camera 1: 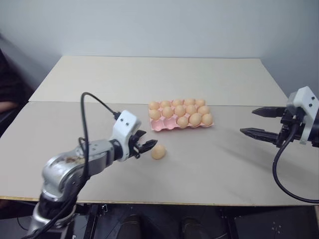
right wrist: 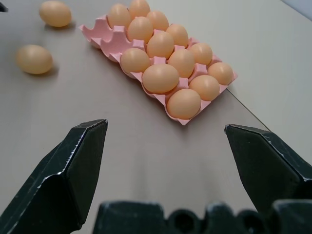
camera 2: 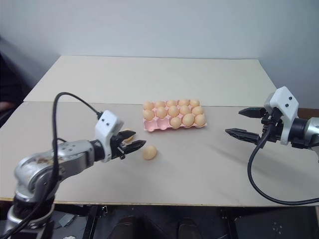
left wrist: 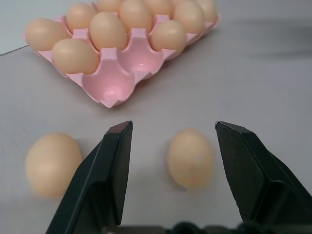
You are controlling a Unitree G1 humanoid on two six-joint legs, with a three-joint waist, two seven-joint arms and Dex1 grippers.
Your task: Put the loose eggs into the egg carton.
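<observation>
Left eye view: centre frame, the low pink moulded egg carton (camera 1: 164, 125) sits on the pale matte tabletop (camera 1: 149, 79), most cups filled with smooth orange-tan eggs, two near-left cups bare. At lower left, the left gripper (camera 1: 147, 145) reaches low toward the centre, black fingers partly apart and gripping nothing, one loose oval egg (camera 1: 158, 151) just beyond their tips; a second loose egg (left wrist: 52, 164) lies beside it. At right, the right gripper (camera 1: 259, 122) hovers spread wide, empty.

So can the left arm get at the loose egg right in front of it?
Probably yes: the left pincer is open, the egg lies just beyond its fingertips, and nothing blocks it.
</observation>
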